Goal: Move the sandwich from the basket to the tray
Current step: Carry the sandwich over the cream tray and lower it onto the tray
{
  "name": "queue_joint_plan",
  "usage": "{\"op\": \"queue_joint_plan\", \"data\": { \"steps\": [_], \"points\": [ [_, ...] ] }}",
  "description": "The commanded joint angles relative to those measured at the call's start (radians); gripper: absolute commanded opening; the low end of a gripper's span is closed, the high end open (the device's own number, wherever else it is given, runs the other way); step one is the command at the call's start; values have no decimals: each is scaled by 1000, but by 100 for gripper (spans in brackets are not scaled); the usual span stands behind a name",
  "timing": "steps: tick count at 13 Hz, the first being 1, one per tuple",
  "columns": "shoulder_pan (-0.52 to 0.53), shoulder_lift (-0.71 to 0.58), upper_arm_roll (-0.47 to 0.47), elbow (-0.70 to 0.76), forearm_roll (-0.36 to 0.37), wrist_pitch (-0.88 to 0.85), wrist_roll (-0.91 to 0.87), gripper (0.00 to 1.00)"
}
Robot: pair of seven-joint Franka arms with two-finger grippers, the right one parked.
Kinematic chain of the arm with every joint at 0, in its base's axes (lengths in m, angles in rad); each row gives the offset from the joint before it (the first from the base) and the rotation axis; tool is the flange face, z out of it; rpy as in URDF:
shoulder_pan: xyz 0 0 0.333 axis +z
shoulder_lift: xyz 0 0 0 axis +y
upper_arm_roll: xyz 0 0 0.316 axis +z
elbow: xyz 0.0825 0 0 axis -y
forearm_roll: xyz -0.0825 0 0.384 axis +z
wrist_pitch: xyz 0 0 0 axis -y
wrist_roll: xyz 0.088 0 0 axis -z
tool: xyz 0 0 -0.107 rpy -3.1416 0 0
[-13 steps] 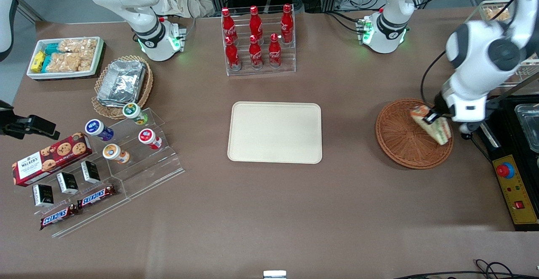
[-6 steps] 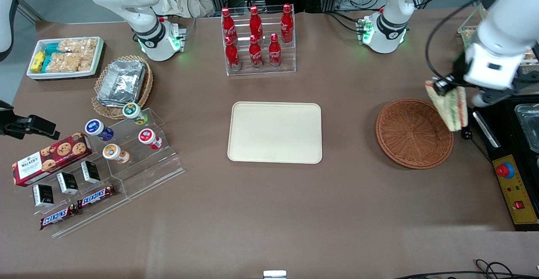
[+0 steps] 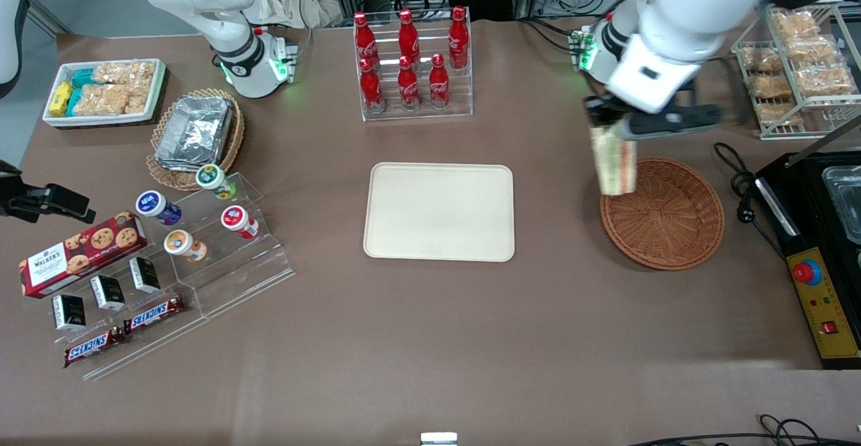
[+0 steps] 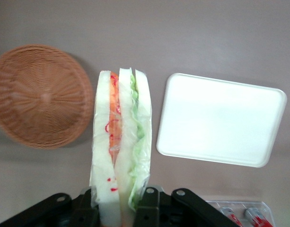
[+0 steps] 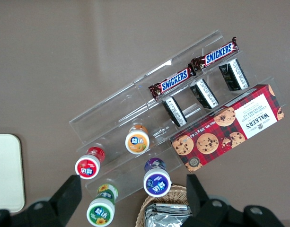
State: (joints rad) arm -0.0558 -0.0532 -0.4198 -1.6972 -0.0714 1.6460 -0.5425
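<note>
Sandwich [image 3: 614, 167] hung below the gripper [image 3: 609, 123], clamped by one end between the two fingers, its long edge pointing down toward the table [image 3: 430, 325]. Wrist view showed the same: sandwich [image 4: 120, 146] pinched at its near end, the gripper [image 4: 117, 208] closed on the bread faces so the filling layers ran edge-on between the fingers [image 4: 147, 205]. Squeezing the flat faces, by my reading, kept the layers from splaying apart.

Sandwich was clear of the basket [image 3: 662, 212], raised above the rim on the side toward the tray [image 3: 439, 212]. Nothing lay in the basket [image 4: 40, 94]. Tray [image 4: 220, 119] sat bare, well apart from the gripper, sideways toward the parked arm's end. Judged the height as clearance: enough to pass over the basket rim and the tray's low lip without dragging.

Step in hand looked like the carry, lift done, placing not yet started. Next would call for travel over the tray, then lowering until the hanging edge meets the tray before letting go. Risk: held by one end only, the wedge could swing or slip in its wrap.

Rack of red bottles [image 3: 412, 62] stood near, farther from the front camera than the tray, out of the likely path.
</note>
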Motion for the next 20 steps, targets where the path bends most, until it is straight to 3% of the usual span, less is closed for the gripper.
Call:
{"op": "queue_joint_plan", "data": {
  "steps": [1,7,15,18,19,20],
  "points": [
    [7,87,-92,-19,-21,119,-42,0],
    [-28,163,-178,-379,16,658,-62,0],
    [-105,495,-174,-391,476,799,-322,0],
    [-105,565,-172,-387,622,830,-434,0],
    [-107,575,-174,-383,651,830,-467,33],
    [-107,576,-172,-383,668,828,-479,93]
  ]
}}
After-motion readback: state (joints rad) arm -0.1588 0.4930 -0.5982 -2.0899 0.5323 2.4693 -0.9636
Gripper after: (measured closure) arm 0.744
